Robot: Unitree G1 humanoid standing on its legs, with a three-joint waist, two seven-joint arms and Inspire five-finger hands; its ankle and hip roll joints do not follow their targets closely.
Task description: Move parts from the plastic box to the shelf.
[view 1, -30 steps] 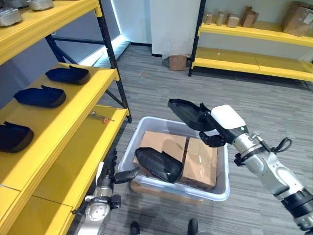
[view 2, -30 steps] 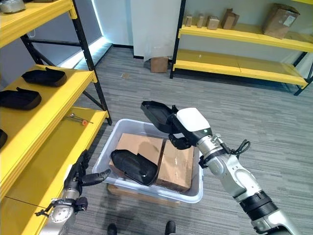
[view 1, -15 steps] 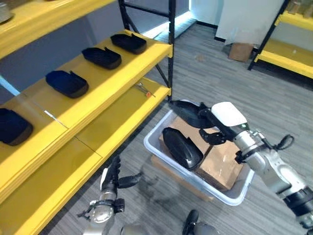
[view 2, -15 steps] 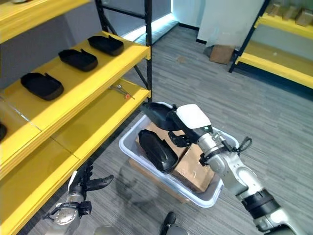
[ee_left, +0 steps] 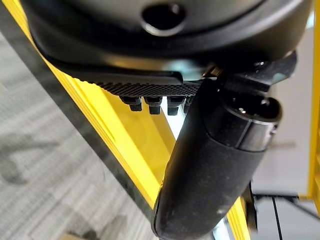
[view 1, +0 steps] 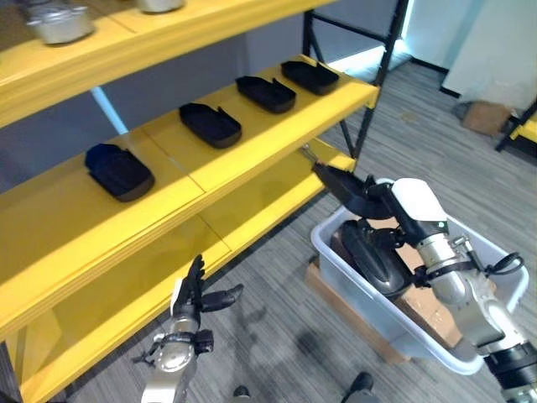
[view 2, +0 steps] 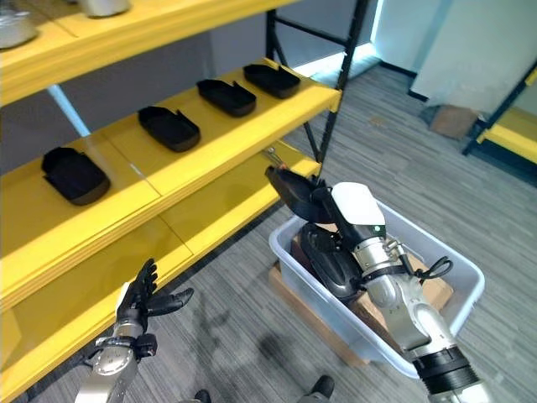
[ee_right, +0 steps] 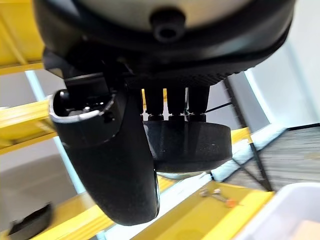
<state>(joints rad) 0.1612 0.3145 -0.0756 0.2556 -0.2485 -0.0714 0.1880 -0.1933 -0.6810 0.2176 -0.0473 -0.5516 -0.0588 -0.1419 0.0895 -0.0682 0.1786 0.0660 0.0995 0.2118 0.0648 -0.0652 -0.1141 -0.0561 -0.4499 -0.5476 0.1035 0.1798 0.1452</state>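
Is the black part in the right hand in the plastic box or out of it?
Out: the right hand holds the black part above the plastic box rim, toward the shelf.

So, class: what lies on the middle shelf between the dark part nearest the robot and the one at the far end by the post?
Between the nearest part and the far part, the middle shelf holds two more dark parts, seen in both eye views.

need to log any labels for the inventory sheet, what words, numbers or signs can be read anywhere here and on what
None can be read.
Black moulded plastic part held in the right hand: no print visible.
Second black part in the pale grey plastic box: no print visible.
Brown cardboard cartons in the box: no markings legible.
Four black parts on the yellow shelf: unmarked.
Left hand: open, empty, no label.
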